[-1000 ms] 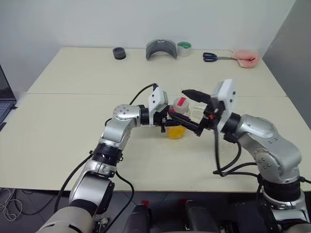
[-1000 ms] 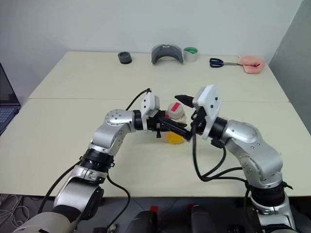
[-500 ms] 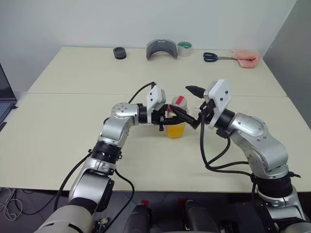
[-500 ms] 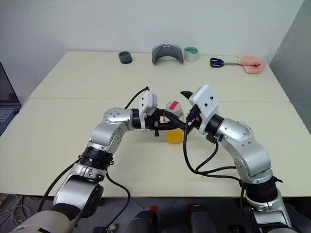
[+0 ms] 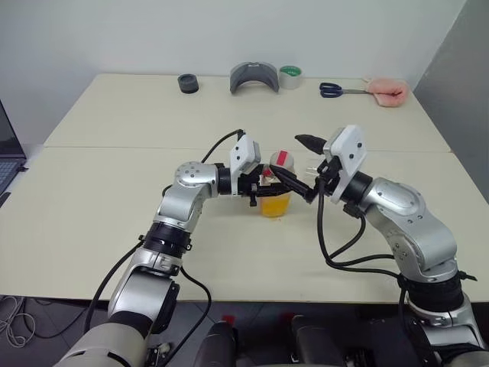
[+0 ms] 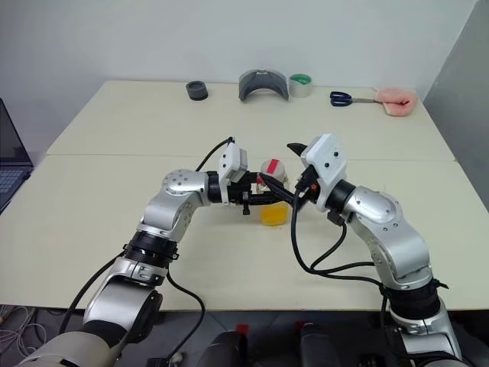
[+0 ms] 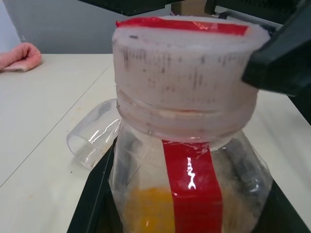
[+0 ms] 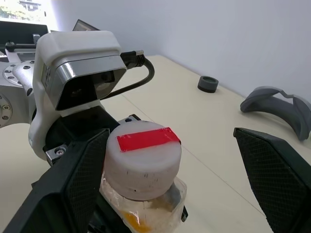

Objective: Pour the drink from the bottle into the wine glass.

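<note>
One bottle mid-table, clamped in left hand, right hand spread around its cap, one wine glass lying beside, broad bare surface all round

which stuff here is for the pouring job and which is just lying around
Job: bottle, drink, glass lying on its side, left gripper, right gripper.

Lying about: scissors, tape roll, pink cloth, grey curved piece, black ring.
</note>
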Robot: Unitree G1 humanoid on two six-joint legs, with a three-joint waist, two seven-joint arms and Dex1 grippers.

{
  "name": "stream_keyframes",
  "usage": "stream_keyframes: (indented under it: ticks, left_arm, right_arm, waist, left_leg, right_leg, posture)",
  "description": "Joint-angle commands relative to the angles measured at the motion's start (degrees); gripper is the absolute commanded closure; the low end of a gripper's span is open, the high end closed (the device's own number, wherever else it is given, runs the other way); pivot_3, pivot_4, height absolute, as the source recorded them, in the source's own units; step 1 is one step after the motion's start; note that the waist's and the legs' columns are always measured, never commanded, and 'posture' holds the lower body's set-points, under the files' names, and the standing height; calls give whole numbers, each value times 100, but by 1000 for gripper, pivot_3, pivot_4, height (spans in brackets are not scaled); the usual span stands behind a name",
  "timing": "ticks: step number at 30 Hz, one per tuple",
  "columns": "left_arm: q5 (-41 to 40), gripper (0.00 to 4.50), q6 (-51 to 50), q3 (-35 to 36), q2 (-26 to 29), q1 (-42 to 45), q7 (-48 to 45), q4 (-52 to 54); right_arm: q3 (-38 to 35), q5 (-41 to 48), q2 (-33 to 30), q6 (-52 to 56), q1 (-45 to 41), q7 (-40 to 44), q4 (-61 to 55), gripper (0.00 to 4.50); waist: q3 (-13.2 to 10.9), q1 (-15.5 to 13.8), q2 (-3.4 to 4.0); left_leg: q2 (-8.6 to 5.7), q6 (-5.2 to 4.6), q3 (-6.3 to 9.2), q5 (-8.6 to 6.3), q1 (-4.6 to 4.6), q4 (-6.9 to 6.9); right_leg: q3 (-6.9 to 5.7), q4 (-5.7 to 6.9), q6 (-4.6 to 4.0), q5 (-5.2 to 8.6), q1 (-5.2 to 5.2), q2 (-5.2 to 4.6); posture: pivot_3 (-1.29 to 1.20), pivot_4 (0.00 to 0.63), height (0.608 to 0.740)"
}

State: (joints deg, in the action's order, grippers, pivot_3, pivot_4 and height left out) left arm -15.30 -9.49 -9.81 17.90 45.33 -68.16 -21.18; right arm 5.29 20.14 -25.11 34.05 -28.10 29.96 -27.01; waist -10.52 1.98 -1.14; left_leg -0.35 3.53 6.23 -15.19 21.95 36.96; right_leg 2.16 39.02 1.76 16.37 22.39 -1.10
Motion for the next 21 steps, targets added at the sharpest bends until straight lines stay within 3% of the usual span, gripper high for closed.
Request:
stream_keyframes:
  ticks: [1,21]
  left_arm:
    - [-58,2766,187,128,70,54,-61,106]
    - [-49,2767,353,136,90,125,-51,-109]
  right_arm:
    - [-437,10,-168,-26,5,-82,-158,167]
    - [-342,930,-355,603,41,127,-981,167]
  waist:
    - [0,1,0]
    - [0,1,0]
  left_leg:
    - [0,0,0,0,0,0]
    - [1,-1,0,0,0,0]
  right_leg:
    - [0,0,0,0,0,0]
    - [0,0,0,0,0,1]
  posture:
    - [0,150,740]
    - [0,150,740]
